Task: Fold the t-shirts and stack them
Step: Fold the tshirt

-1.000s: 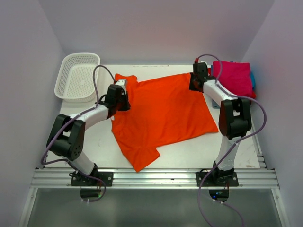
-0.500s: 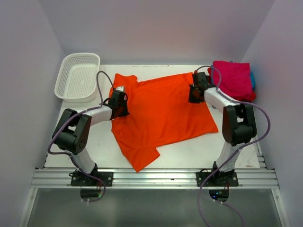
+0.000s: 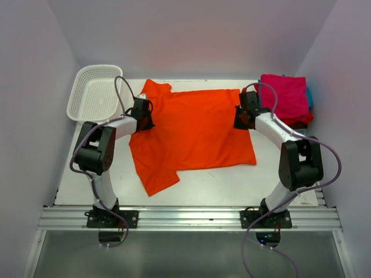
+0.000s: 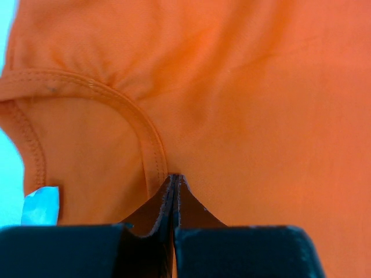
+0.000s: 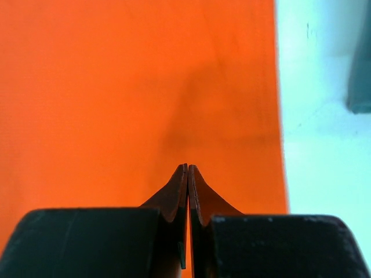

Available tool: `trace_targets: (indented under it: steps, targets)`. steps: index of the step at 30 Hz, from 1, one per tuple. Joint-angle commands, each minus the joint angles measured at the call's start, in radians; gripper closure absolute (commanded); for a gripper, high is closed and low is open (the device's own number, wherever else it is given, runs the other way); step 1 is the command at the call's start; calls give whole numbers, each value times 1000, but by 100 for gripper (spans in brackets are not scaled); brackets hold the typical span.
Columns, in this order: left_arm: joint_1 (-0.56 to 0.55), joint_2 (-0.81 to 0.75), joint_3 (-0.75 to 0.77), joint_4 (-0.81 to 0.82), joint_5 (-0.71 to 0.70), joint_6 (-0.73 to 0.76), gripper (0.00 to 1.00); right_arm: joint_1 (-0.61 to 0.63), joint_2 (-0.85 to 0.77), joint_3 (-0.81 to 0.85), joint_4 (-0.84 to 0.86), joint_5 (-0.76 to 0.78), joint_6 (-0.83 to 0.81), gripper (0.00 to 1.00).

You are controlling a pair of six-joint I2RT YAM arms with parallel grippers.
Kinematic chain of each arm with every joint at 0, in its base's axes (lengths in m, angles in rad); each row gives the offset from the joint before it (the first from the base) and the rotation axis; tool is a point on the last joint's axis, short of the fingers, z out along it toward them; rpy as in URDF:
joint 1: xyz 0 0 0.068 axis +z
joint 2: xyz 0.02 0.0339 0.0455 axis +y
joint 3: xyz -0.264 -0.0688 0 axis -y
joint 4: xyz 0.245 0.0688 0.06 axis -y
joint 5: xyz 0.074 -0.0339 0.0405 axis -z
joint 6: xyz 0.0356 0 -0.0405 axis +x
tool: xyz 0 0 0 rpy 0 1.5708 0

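**Orange tee pressed at the collar end only, long axis running left to right**

Nearest the arm bases, bare table (image 3: 232, 185) shows along the bottom of the overhead view. One sleeve (image 3: 155, 180) of the orange t-shirt (image 3: 194, 130) trails toward lower left. Beyond it the body lies spread flat at centre frame, collar end to the left and hem end to the right.

The left gripper (image 4: 175, 179) has its jaws pressed together on the cloth just beside the collar band (image 4: 148, 136). The right gripper (image 5: 187, 169) is likewise closed, but empty and above the cloth, close to the hem edge. The two grippers sit at opposite ends of the long axis, so most of the cloth lies between them and nearer the bases. Any fold, in my judgement, goes toward the bases.

Farther back, the folded stack (image 3: 285, 95) sits at upper right, nearer the right arm. The white basket (image 3: 94, 92) is at upper left.
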State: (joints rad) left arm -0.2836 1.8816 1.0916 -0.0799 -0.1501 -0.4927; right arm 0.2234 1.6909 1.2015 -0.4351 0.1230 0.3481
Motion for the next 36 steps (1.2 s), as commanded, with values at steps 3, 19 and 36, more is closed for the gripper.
trace_targets:
  steps: [3,19,36]
  targets:
    - [93,65,114,-72,-54,62,100,2,-95,-42,-28,33,29,100]
    - [-123,-433,19,-441,6,120,0,33,-220,-85,-89,3,-18,67]
    - [-192,-541,-119,-1005,131,134,30,126,-229,-122,-114,14,11,62]
